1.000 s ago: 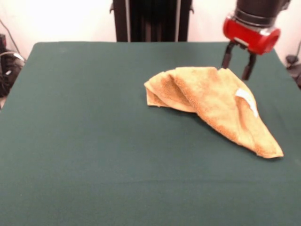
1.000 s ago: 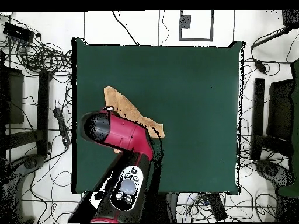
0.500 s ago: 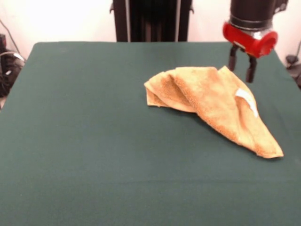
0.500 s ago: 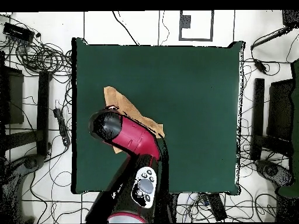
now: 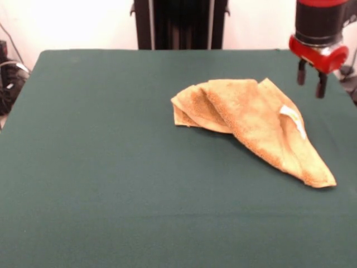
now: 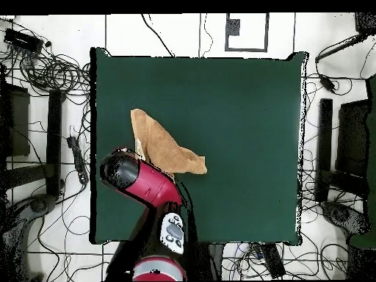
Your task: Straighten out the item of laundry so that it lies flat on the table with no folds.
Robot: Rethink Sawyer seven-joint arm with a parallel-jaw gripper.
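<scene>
1. The towel [image 5: 254,124] lay bunched and folded over itself on the table [image 5: 111,167]. It sat toward the far right of the cloth in the front view, and near the left edge, on my base's side, in the overhead view [image 6: 163,147].

2. Its long axis ran on a diagonal in the front view. A rounded, layered lump sat toward the middle of the table, and a narrowing tail ended in a point nearer the camera at the right. A small white tag [image 5: 292,117] showed on the upper face of that tail.

3. My gripper [image 5: 311,80] hung above the table, just off the towel's far right corner and beside it rather than over it. In the front view the towel lay to the left of my fingertips and nearer the camera.

4. My two fingers [image 5: 321,88] were spread, with a clear gap between them. They held nothing and touched neither towel nor table, as far as the front view showed.

5. In the overhead view my arm [image 6: 143,180] covered the gripper and overlapped the edge of the towel nearest my base, so I could not read the fingers from there.

6. I judged the nearest graspable part was the towel's far right corner. To reach it I would have had to come back toward the cloth and down. Pulling along the diagonal looked likeliest to open the folds.
</scene>
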